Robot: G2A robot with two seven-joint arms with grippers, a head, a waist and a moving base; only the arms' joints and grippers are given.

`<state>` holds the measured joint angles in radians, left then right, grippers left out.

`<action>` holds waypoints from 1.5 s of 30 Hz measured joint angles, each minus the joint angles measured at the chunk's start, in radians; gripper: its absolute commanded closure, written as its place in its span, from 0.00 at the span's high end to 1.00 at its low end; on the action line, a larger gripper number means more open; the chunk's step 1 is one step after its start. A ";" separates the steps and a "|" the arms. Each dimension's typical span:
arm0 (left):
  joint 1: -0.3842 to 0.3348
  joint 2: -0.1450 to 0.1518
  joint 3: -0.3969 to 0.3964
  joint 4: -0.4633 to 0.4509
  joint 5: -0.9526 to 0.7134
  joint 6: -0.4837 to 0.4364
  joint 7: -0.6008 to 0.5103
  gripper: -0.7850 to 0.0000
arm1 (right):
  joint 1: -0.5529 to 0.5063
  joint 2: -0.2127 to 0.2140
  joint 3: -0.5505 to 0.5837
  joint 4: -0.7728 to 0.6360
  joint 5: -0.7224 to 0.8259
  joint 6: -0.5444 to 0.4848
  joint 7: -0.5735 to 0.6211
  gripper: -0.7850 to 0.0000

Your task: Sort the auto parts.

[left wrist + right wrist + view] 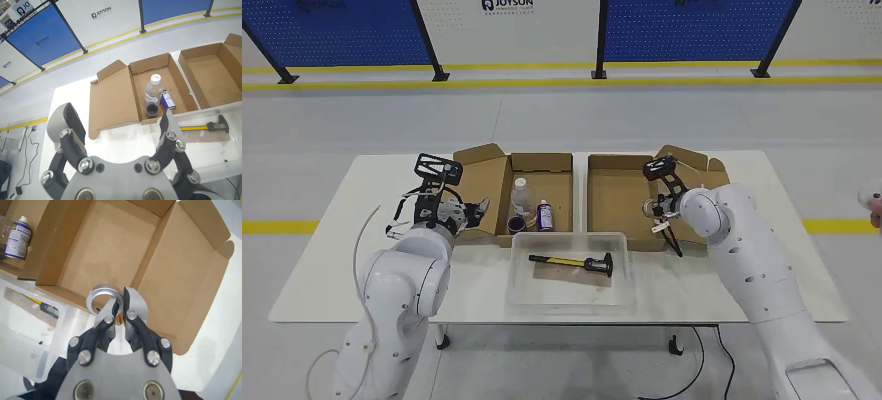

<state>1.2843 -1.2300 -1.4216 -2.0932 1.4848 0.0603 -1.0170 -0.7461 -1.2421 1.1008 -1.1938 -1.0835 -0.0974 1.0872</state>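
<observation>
Above the near wall of the right box (pixel 105 249), the right pincer (pixel 120 302) is clamped on the rim of a metal ring (pixel 103 288), and one finger hides part of that rim. The left pincer (pixel 117 108) hangs with its jaws wide apart by the open flap of the left box (pixel 111 91). That box holds a bottle (pixel 154 91), a spray can (pixel 168 100) and a black sleeve (pixel 152 111) close together. A caliper (pixel 204 127) lies in the clear tray (pixel 208 151) just in front of both boxes.
</observation>
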 measured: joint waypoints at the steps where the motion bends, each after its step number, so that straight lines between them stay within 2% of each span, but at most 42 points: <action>1: 0.000 0.000 0.000 0.000 0.000 0.000 0.000 1.00 | 0.014 -0.004 -0.010 0.031 0.007 -0.004 -0.005 0.00; 13: 0.000 0.000 0.000 0.000 0.000 0.000 0.000 1.00 | 0.116 -0.052 -0.113 0.260 0.058 -0.026 -0.069 0.00; 15: 0.000 0.000 0.000 0.000 0.000 0.000 0.000 1.00 | 0.126 -0.060 -0.129 0.284 0.064 -0.026 -0.074 0.17; 18: 0.000 0.000 0.000 0.000 0.000 0.000 0.000 1.00 | 0.139 -0.072 -0.151 0.315 0.075 -0.026 -0.083 0.28; 22: 0.000 0.000 0.000 0.000 0.000 0.000 0.000 1.00 | 0.153 -0.085 -0.169 0.353 0.088 -0.027 -0.092 0.32; 24: 0.000 0.000 0.000 0.000 0.000 0.000 0.000 1.00 | 0.158 -0.089 -0.175 0.366 0.093 -0.029 -0.096 0.37; 29: 0.000 0.000 0.000 0.000 0.000 0.000 0.000 1.00 | 0.167 -0.096 -0.184 0.380 0.098 -0.037 -0.102 0.38; 36: 0.000 0.000 0.000 0.000 0.000 0.000 0.000 1.00 | 0.155 -0.085 -0.171 0.252 0.055 -0.054 -0.098 0.43; 41: 0.000 0.000 0.000 0.000 0.000 0.000 0.000 1.00 | 0.092 -0.060 -0.133 0.021 0.017 -0.078 -0.040 0.47; 45: 0.000 0.000 0.000 0.000 0.000 0.000 0.000 1.00 | 0.027 -0.042 -0.104 -0.170 -0.004 -0.107 0.023 0.61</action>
<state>1.2843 -1.2300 -1.4216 -2.0932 1.4848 0.0603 -1.0170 -0.7195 -1.2839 0.9967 -1.3635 -1.0877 -0.2046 1.1097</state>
